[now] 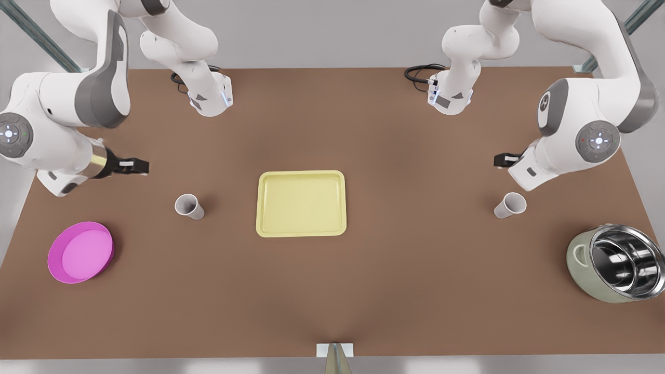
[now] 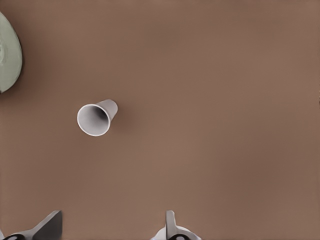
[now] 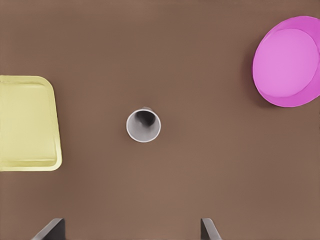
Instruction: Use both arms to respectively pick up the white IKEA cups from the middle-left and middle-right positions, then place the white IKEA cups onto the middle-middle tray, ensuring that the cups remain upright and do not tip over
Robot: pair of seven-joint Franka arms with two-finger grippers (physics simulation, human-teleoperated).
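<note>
Currently both white cups stand upright on the brown table, neither one touched. Cup nearest the pink dish sits at the front view's left, between that dish and the pale yellow tray, well apart from both. Right wrist view looks straight down into this cup, tray corner to one side and pink dish to the other, so the arm at the front view's left is the right arm.

Right gripper hangs above the table, behind the cup and off toward the table's edge, not over it. Its two fingers show wide apart in the wrist view: released, holding nothing.

Second cup stands at the front view's right, between the tray and the steel-lined grey-green pot, clear of each. Left wrist view shows it off to one side, with a sliver of the pot's green wall at the frame edge.

Left gripper hangs above the table, just behind this cup, partly hidden by the arm's own wrist in the front view. Wrist view shows its fingertips spread apart: released, nothing between them.

Tray lies flat at the table's middle, bare.
</note>
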